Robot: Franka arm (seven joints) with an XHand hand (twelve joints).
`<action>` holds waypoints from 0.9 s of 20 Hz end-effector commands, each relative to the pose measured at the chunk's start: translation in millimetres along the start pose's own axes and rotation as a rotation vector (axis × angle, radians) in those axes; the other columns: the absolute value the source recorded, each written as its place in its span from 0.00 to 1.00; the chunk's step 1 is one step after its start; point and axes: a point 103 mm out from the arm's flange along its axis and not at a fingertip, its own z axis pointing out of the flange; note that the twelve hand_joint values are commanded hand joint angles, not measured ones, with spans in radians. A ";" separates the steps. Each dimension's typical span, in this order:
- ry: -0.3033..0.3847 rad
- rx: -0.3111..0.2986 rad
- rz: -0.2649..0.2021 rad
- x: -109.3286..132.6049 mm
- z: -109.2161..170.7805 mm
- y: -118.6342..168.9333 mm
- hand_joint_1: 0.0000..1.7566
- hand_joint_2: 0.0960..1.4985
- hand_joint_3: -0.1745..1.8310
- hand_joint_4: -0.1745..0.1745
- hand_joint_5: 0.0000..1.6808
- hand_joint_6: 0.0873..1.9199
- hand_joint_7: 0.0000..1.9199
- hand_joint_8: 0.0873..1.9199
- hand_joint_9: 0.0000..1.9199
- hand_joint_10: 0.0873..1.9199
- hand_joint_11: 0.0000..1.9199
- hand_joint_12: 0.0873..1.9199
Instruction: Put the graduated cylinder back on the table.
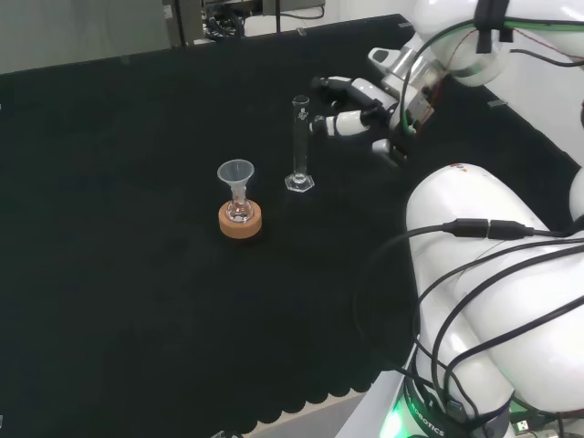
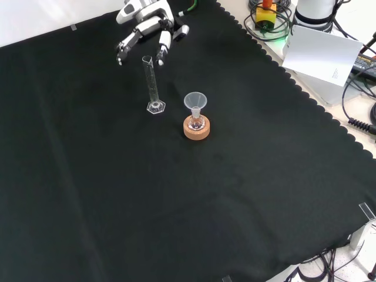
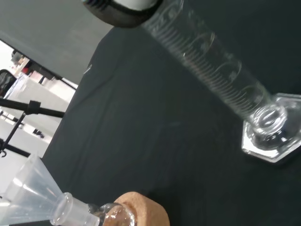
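- While the graduated cylinder (image 1: 298, 144) stands upright on its hexagonal foot on the black cloth (image 1: 137, 301), the hand (image 1: 351, 108) sits just to its right in head view, near the cylinder's upper part, fingers relaxed and spread toward it, holding nothing.
- Head view: a narrow gap shows btwn the fingertips (image 1: 315, 124) and the glass; can't tell for sure whether any fingertip grazes it.
- Front view: hand (image 2: 144, 26) comes in from the top edge, fingers fanned downward, just above and behind the cylinder's (image 2: 152, 86) rim; foot planted flat on the cloth (image 2: 176, 217).
- Wrist view: cylinder (image 3: 221, 70) is close and large, graduation marks visible along the tube, hexagonal foot on the cloth (image 3: 141, 122); looks empty. A blurred black-and-white bit of the hand (image 3: 123, 8) overlaps the tube's upper end.
- 1 small flask (image 1: 239, 211) sits in a cork ring (image 1: 240, 220), w/ a clear funnel (image 1: 235, 173) in its neck; this set stands near the cylinder, to its left and a bit closer to the camera in head view.
- Front view: funnel (image 2: 195, 101), flask (image 2: 197, 123) and cork ring (image 2: 196, 128) are to the cylinder's right, apart from it.
- Wrist view: funnel (image 3: 28, 193), flask neck (image 3: 94, 214) and cork ring (image 3: 143, 212) also appear.
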 end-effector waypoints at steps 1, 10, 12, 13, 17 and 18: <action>-0.115 -0.082 0.055 18.8 -48.5 -49.1 0.52 0.56 0.00 0.28 0.17 0.00 0.01 0.33 0.10 0.36 0.00 0.71; -0.368 -0.083 0.073 79.6 -86.8 -103.2 0.50 0.56 0.00 0.27 0.17 0.00 0.02 0.34 0.11 0.36 0.00 0.71; -0.391 -0.068 0.085 91.8 -85.4 -108.0 0.50 0.57 0.00 0.27 0.17 0.00 0.02 0.34 0.11 0.36 0.00 0.72; -0.402 -0.056 0.091 97.1 -83.7 -109.7 0.50 0.57 0.00 0.27 0.17 0.00 0.02 0.34 0.11 0.36 0.00 0.72; -0.456 -0.020 0.095 119.5 -75.6 -114.4 0.49 0.57 0.00 0.27 0.18 0.00 0.03 0.34 0.11 0.36 0.00 0.72; -0.469 -0.020 0.094 124.9 -74.1 -115.3 0.49 0.57 0.00 0.27 0.18 0.00 0.03 0.34 0.11 0.36 0.00 0.72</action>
